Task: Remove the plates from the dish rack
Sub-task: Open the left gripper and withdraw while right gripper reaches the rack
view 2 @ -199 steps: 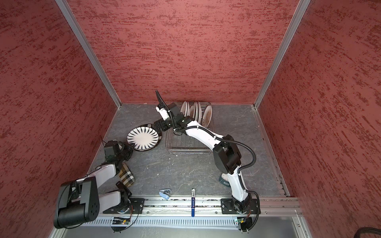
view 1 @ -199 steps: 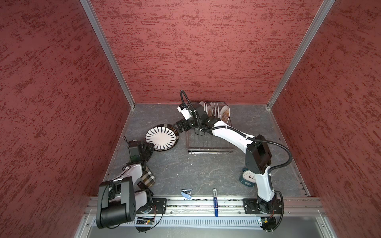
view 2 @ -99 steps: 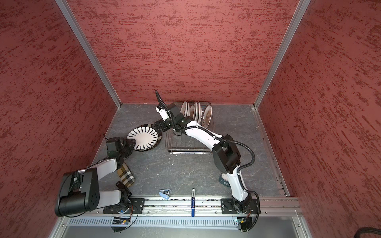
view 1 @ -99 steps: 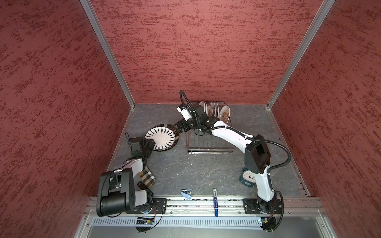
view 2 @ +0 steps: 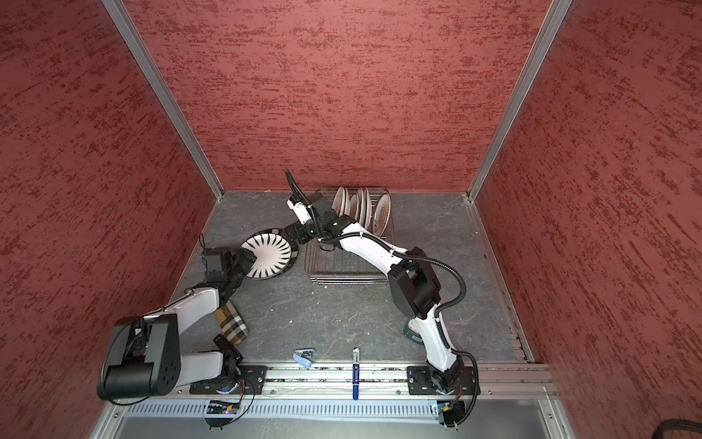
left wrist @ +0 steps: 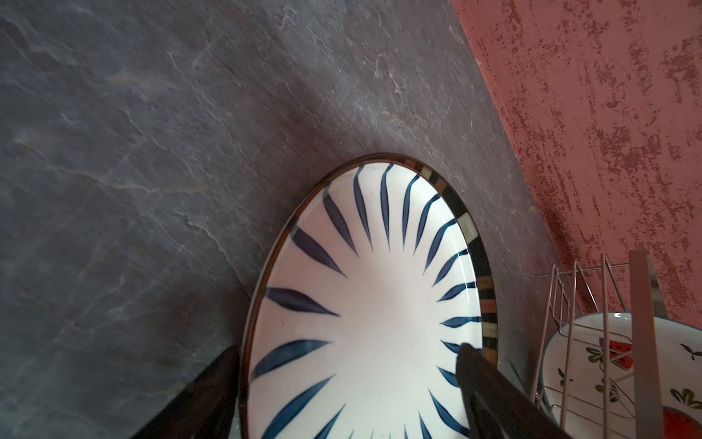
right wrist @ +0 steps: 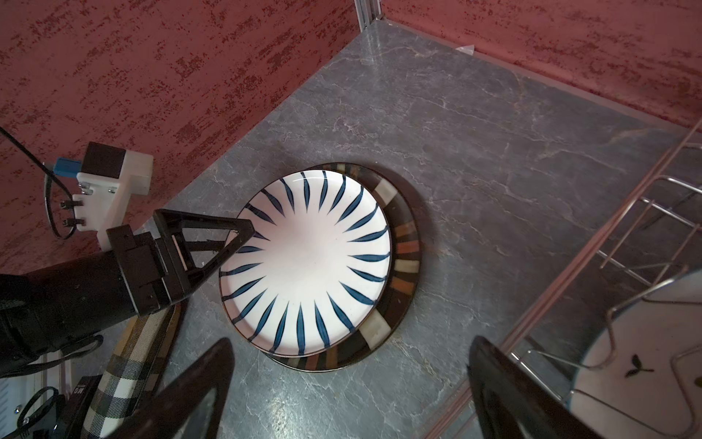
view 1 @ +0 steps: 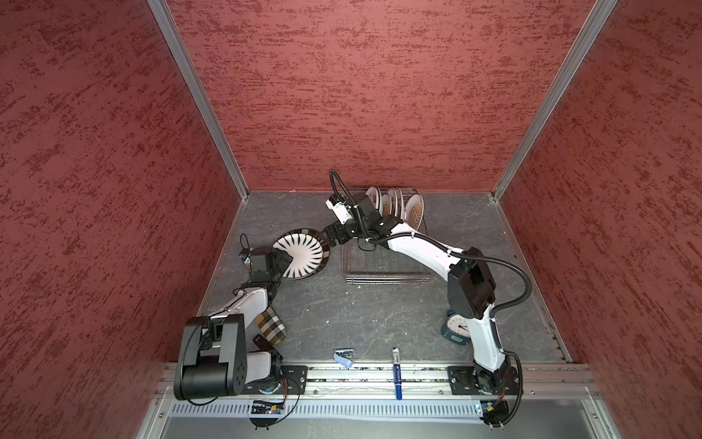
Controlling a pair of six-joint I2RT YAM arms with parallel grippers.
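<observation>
Now the left gripper [view 1: 283,260] has moved up to the left rim of the blue-dash plate [view 1: 302,255] and spread its jaws wide, gripping nothing. That plate lies on a dark plate [right wrist: 402,266] on the surface [view 1: 361,311], left of the rack [view 1: 383,266]. The right gripper [view 1: 328,237] hovers at its far-right edge, jaws open and empty. More plates [view 1: 395,203] stand in the rack, so unloading is not finished.
</observation>
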